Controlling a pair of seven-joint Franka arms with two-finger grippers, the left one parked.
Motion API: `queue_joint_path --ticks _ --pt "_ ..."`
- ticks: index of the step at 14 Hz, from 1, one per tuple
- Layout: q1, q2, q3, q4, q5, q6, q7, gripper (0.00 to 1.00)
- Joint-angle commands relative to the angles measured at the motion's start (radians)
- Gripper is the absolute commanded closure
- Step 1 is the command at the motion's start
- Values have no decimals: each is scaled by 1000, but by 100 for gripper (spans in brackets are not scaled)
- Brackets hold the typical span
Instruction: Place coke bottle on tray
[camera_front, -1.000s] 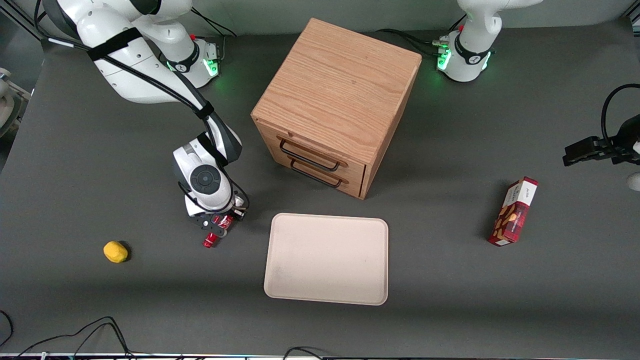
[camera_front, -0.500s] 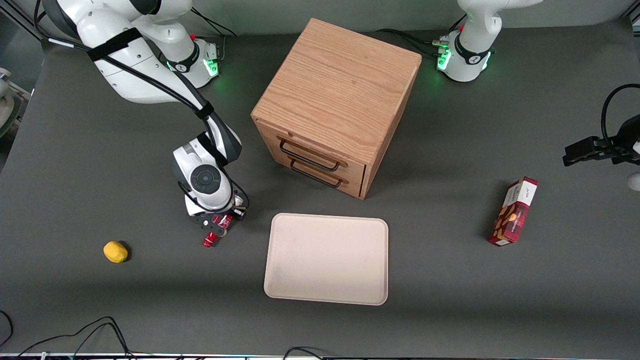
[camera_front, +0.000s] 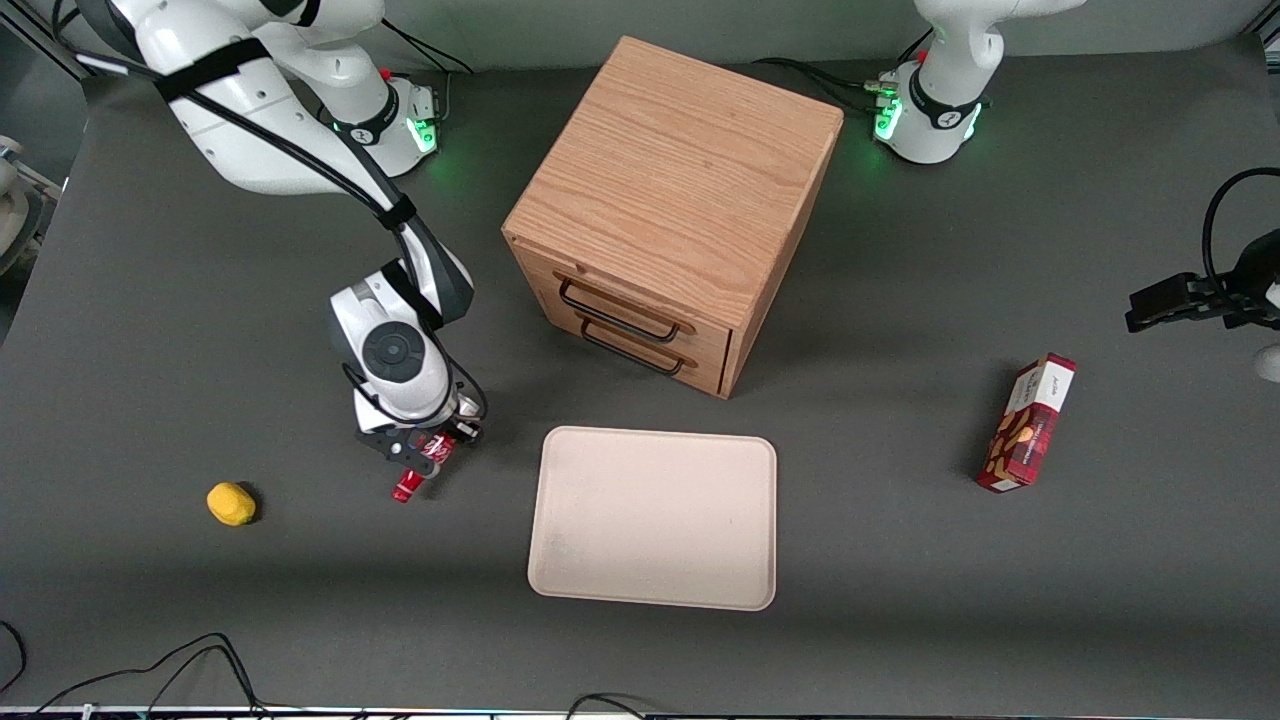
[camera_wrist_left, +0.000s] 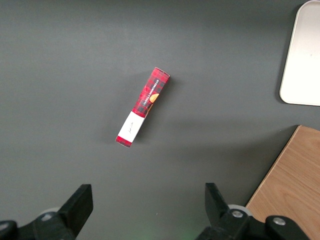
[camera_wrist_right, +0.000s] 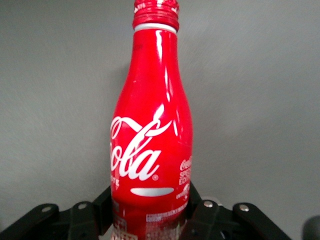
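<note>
Coke bottle (camera_front: 414, 466) is pinched in the hand (camera_front: 420, 455), fingers pressed on both sides of the lower body near the base; right wrist view confirms the bottle (camera_wrist_right: 150, 135) seated between the black fingers (camera_wrist_right: 204, 216). Long axis runs across the hand's view line: base in at the hand, red cap (camera_wrist_right: 155, 11) pointing away from it. In the front view the bottle is tilted, cap end lowest and nearest the front camera, base end up under the wrist. White script logo faces the wrist camera. Can't tell whether the cap touches the worktop (camera_front: 300, 600) or sits just above it.

Near to far:
- Tray (camera_front: 655, 518), pale beige-pink, flat on the worktop, nearest the front camera of the main items. Bottle is beside it toward the working arm's end, apart from the rim, not over it.
- Yellow lemon-like object (camera_front: 231, 503) on the worktop, farther toward the working arm's end than the bottle, well apart from it.
- Red snack box (camera_front: 1029, 423) lying toward the parked arm's end, well apart from the tray.
- Wooden drawer cabinet (camera_front: 672, 205) farther from the camera than the tray, two black handles (camera_front: 625, 325) on its front, both drawers shut.
</note>
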Motion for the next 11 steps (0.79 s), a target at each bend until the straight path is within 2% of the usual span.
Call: queue_joint_path --ticks 1,3,7,9,11 --pt "-91 -66 88 95 44 -192 -101 100" --pt "-132 -67 111 255 112 -367 -189 100" --pt "-136 -55 96 543 246 -661 -354 100" --pt "-135 -43 94 657 247 -810 -442 100" --pt "-136 -40 94 741 258 -884 -457 100"
